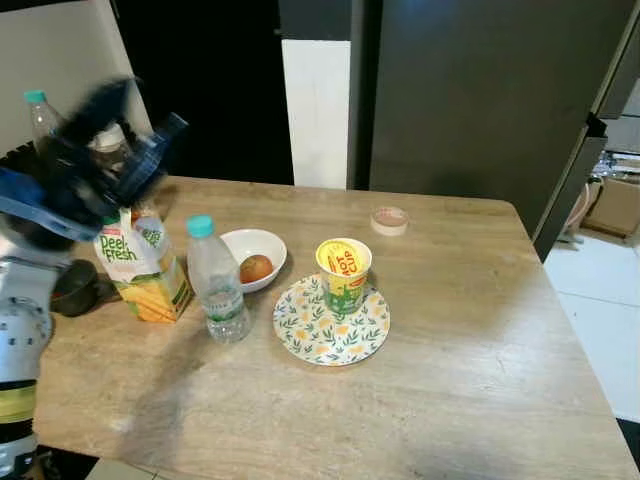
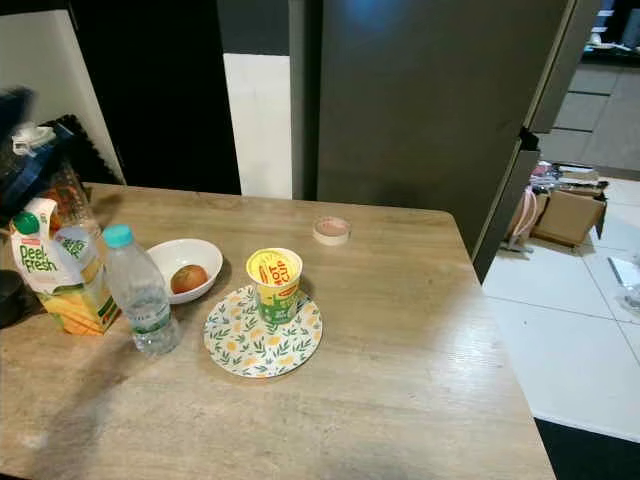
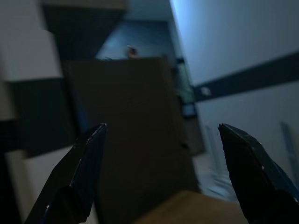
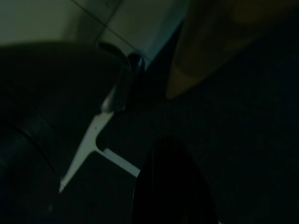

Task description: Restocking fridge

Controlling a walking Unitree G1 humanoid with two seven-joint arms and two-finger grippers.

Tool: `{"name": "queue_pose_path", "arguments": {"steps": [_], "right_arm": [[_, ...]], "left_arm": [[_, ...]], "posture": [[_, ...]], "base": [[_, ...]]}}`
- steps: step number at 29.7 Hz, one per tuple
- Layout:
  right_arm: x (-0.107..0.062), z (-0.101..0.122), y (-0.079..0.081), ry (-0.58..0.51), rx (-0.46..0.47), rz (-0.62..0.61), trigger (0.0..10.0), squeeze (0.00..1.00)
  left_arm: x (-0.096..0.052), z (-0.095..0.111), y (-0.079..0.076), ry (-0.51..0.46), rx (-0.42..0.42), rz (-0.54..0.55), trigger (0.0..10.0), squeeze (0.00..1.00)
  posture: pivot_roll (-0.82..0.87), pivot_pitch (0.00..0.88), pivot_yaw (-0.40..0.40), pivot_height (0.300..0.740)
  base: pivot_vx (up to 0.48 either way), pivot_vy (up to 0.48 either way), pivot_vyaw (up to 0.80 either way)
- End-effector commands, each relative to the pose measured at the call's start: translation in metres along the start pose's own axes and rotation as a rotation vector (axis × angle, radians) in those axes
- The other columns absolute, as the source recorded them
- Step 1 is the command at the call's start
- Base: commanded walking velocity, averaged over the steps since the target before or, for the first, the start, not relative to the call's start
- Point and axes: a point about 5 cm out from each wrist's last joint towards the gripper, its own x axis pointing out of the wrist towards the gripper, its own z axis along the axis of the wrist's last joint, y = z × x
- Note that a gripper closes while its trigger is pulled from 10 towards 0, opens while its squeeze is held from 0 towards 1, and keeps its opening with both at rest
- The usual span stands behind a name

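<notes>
The left gripper (image 3: pixel 161 135) hovered blurred above the juice carton (image 1: pixel 143 270) on the wooden table (image 1: pixel 470 330), fingers spread wide and empty; a water bottle (image 1: pixel 216 282) stood just beside the carton

Left pincer (image 1: pixel 120 125): motion-blurred in the left eye view; outline smeared, fingers spread wide in the left wrist view.
Juice carton (image 1: pixel 143 268): top and spout covered by the blurred left pincer; in the right eye view its left side is inside the frame edge.
Second bottle (image 1: pixel 40 112): small, behind the pincer, lower body hidden.
Dark object (image 1: pixel 76 288): left of the carton, partly behind the arm; kind cannot be told.
Cup lid print (image 1: pixel 343 260): too small to read fully.
Right wrist view: very dark; right pincer (image 4: pixel 173 186) only a black shape, finger state unreadable.
Tabletop (image 1: pixel 480 330): near edge cut by the frame.
</notes>
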Motion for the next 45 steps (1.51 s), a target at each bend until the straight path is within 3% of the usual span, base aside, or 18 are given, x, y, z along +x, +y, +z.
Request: {"name": "queue_pose_path", "arguments": {"steps": [1,2,5,6,8,9,10,11,16,25,26,28,29,31,32,35,38,45], "right_arm": [[0.000,0.001,0.000,-0.003,0.006,0.001,10.0,0.00],[0.000,0.001,0.000,0.000,0.000,0.002,10.0,0.00],[0.000,0.001,0.000,0.000,0.000,0.002,10.0,0.00],[0.000,0.001,0.001,0.002,-0.004,0.002,10.0,0.00],[0.000,0.001,0.001,0.002,-0.004,0.002,10.0,0.00],[0.001,0.000,0.003,0.002,-0.006,0.003,10.0,0.00],[0.001,0.000,0.003,0.002,-0.006,0.003,10.0,0.00],[0.001,0.000,0.004,0.002,-0.006,0.004,10.0,0.00],[0.002,-0.002,0.007,0.007,-0.009,0.007,10.0,0.00],[0.002,-0.002,0.008,0.009,-0.011,0.009,10.0,0.00],[0.002,-0.002,0.008,0.010,-0.011,0.010,10.0,0.00],[0.002,-0.002,0.008,0.010,-0.011,0.010,10.0,0.00],[0.002,-0.003,0.008,0.013,-0.012,0.009,10.0,0.00],[0.002,-0.003,0.008,0.013,-0.012,0.009,10.0,0.00],[0.002,-0.003,0.008,0.015,-0.012,0.007,10.0,0.00],[0.002,-0.003,0.008,0.015,-0.012,0.007,10.0,0.00],[0.002,-0.005,0.007,0.023,-0.013,0.002,10.0,0.00],[0.002,-0.006,0.007,0.033,-0.011,-0.008,10.0,0.00]], "left_arm": [[0.006,-0.007,-0.008,0.032,-0.037,-0.075,10.0,0.00],[0.017,-0.035,-0.020,0.121,-0.095,-0.158,10.0,0.00],[0.017,-0.035,-0.020,0.121,-0.095,-0.158,10.0,0.00],[0.025,-0.054,-0.028,0.181,-0.127,-0.206,10.0,0.00],[0.025,-0.054,-0.028,0.181,-0.127,-0.206,10.0,0.00],[0.038,-0.084,-0.038,0.284,-0.124,-0.252,10.0,0.00],[0.038,-0.084,-0.038,0.284,-0.124,-0.252,10.0,0.00],[0.048,-0.104,-0.047,0.363,-0.107,-0.293,10.0,0.00],[0.070,-0.140,-0.072,0.529,0.007,-0.418,10.0,0.00],[0.084,-0.165,-0.089,0.631,0.164,-0.517,10.0,0.00],[0.092,-0.174,-0.094,0.659,0.249,-0.539,10.0,0.00],[0.092,-0.174,-0.094,0.659,0.249,-0.539,10.0,0.00],[0.102,-0.184,-0.097,0.684,0.359,-0.530,10.0,0.00],[0.102,-0.184,-0.097,0.684,0.359,-0.530,10.0,0.00],[0.109,-0.191,-0.100,0.694,0.434,-0.512,10.0,0.00],[0.109,-0.191,-0.100,0.694,0.434,-0.512,10.0,0.00],[0.118,-0.205,-0.108,0.725,0.544,-0.523,10.0,0.00],[0.115,-0.221,-0.113,0.814,0.626,-0.584,10.0,0.00]], "posture": [[-0.09,0.000,0.023,0.740],[-0.09,0.000,0.025,0.740],[-0.09,0.000,0.025,0.740],[-0.09,0.000,0.025,0.740],[-0.09,0.000,0.025,0.740],[-0.09,0.000,0.025,0.740],[-0.09,0.000,0.025,0.740],[-0.10,0.000,0.027,0.740],[-0.11,0.000,0.023,0.740],[-0.11,0.000,0.028,0.740],[-0.11,0.000,0.028,0.740],[-0.11,0.000,0.028,0.740],[-0.11,0.000,0.028,0.740],[-0.11,0.000,0.028,0.740],[-0.11,0.000,0.032,0.740],[-0.11,0.000,0.032,0.740],[-0.11,0.000,0.033,0.740],[-0.11,0.000,0.036,0.740]], "base": [[0.000,0.000,0.00],[0.000,0.000,0.00],[0.000,0.000,0.00],[0.000,0.000,0.00],[0.000,0.000,0.00],[0.000,0.000,0.00],[0.000,0.000,0.00],[0.000,0.000,0.00],[0.000,0.000,0.00],[0.000,0.000,0.00],[0.000,0.000,0.00],[0.000,0.000,0.00],[0.000,0.000,0.00],[0.000,0.000,0.00],[0.000,0.000,0.00],[0.000,0.000,0.00],[0.000,0.000,0.00],[0.000,0.000,0.00]]}}
